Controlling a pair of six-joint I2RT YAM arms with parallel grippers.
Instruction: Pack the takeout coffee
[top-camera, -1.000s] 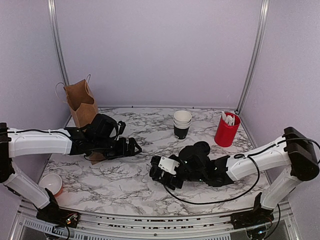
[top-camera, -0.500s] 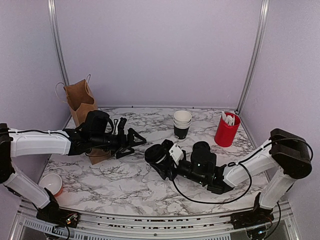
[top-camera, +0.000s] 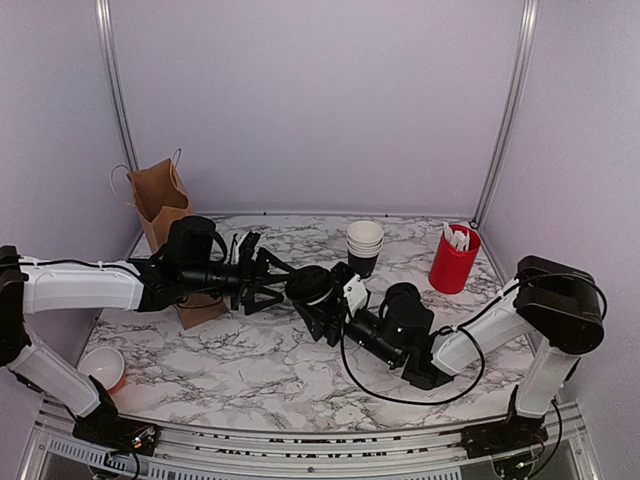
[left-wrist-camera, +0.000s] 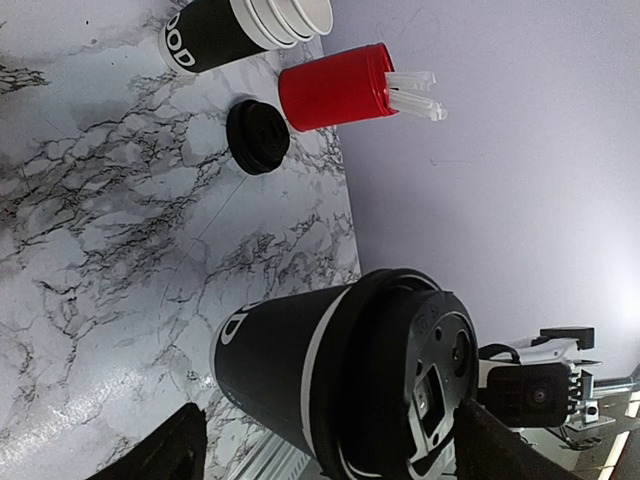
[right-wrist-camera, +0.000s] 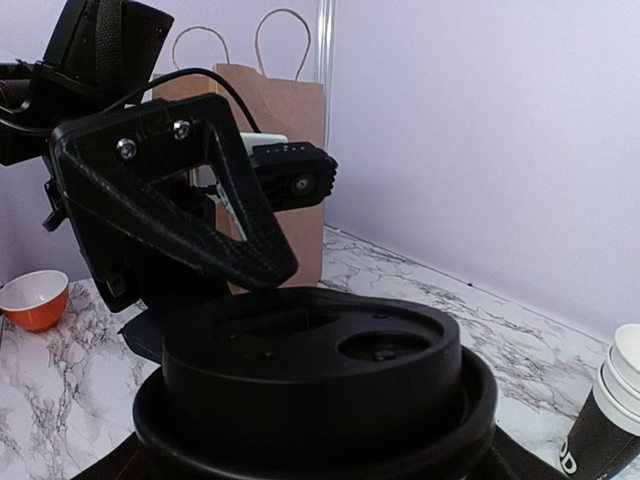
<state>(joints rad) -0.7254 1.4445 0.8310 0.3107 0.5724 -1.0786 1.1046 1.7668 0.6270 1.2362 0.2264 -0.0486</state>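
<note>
From above, the right pincer (top-camera: 322, 303) has its fingers closed round the takeout coffee (top-camera: 312, 286). It holds the cup up off the bench (top-camera: 250, 370), roughly upright, so the black lid faces mostly up. The left pincer is wide open, with one fingertip on each side of the lid. I cannot tell if they touch it. The brown paper bag (top-camera: 160, 205) stands back behind the left pincer, next to its arm. The stack of cups (top-camera: 364, 248) is just past the right pincer, toward the back wall. The red cup (top-camera: 453, 262) with white sticks (top-camera: 458, 238) is farther off, on that pincer's outer side. A small orange bowl (top-camera: 102, 368) sits well away from both pincers, near the left arm's base. In the left wrist view the coffee lies between the two spread fingers (left-wrist-camera: 175, 450), and there is a gap between this finger and the cup. Far ahead of the left pincer a loose black lid (left-wrist-camera: 258, 135) lies flat on the bench, just beside the red cup and near the stack of cups. In the right wrist view the coffee's lid fills the bottom, right at the right pincer's tips. Only the edges of those fingers show. Just past the lid is the left pincer, open, and the bag and the bowl are behind it.
</note>
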